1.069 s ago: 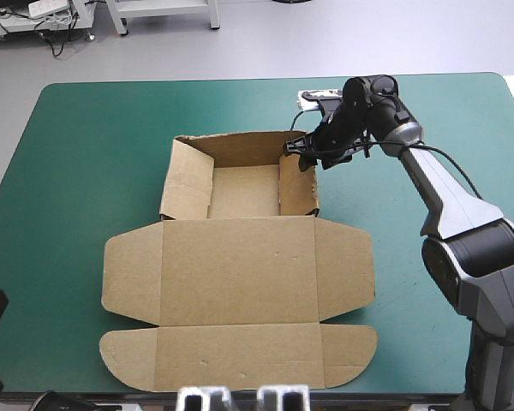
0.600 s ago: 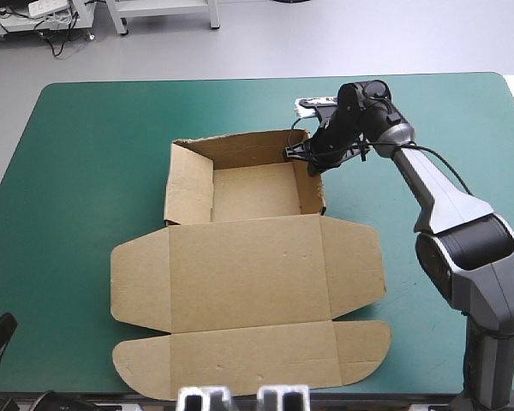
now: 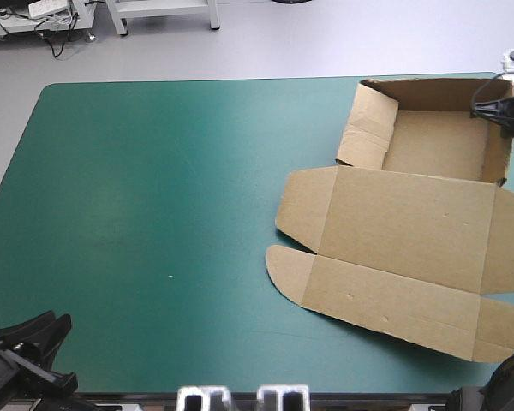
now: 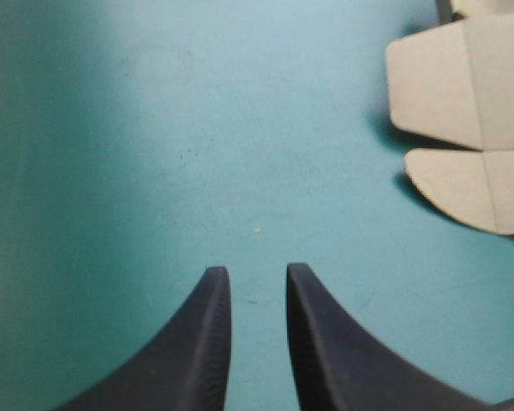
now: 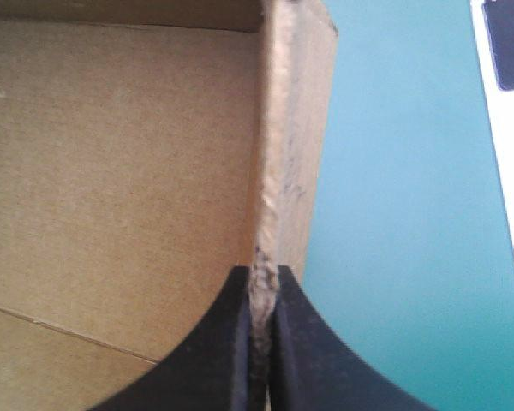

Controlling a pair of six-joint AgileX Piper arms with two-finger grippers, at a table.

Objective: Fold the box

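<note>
Left pincer [image 4: 250, 274]: two black fingers [image 4: 197, 351], each shaped like a fin. The base is broad and the outer edge curves inward to a narrow, blunt tip. Fine crosswise ribbing runs along the inner faces. The finish is matte. In the high view the same unit shows as black, angular parts at the near left corner of the desk.

Right pincer [image 5: 261, 272]: its black fingers [image 5: 218, 360] have the same fin profile, with smooth, dull sides. The tips are thin and flat-faced.

Right arm [image 3: 507, 385]: a dark, rounded housing is in view at the near right corner, and the black pincer at the far right. Detail cannot be made out.
</note>
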